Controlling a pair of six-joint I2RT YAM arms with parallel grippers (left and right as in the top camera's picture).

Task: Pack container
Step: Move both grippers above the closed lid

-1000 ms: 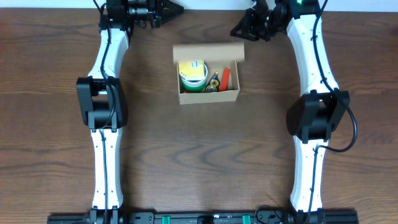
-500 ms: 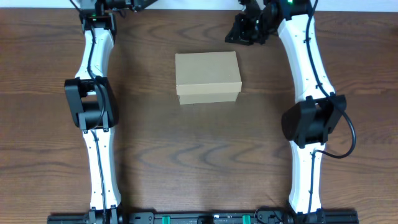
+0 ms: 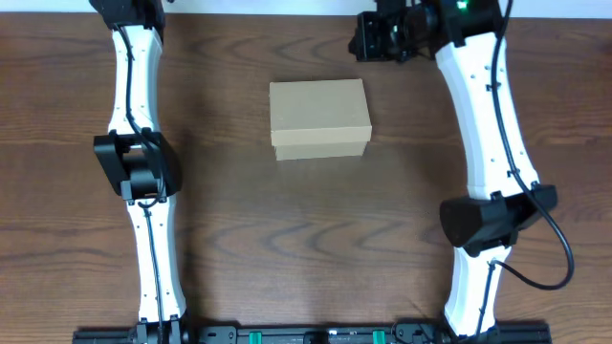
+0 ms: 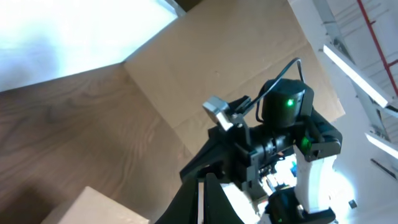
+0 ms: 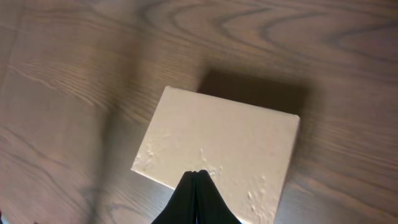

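Dark wooden surface (image 3: 239, 239) holds the tan cardboard box (image 3: 319, 118) at its middle, lid down, packing seemingly done; my left pincer (image 4: 200, 199) and right pincer (image 5: 198, 177), pinched shut and empty, hang apart from it, needing only to park.

White tubes and chunky black joints make up the left arm (image 3: 134, 86) and right arm (image 3: 492, 105) alike. A black cable (image 3: 570, 253) loops by the right elbow; a green light (image 3: 463, 6) glows near the black right claw (image 5: 198, 174).
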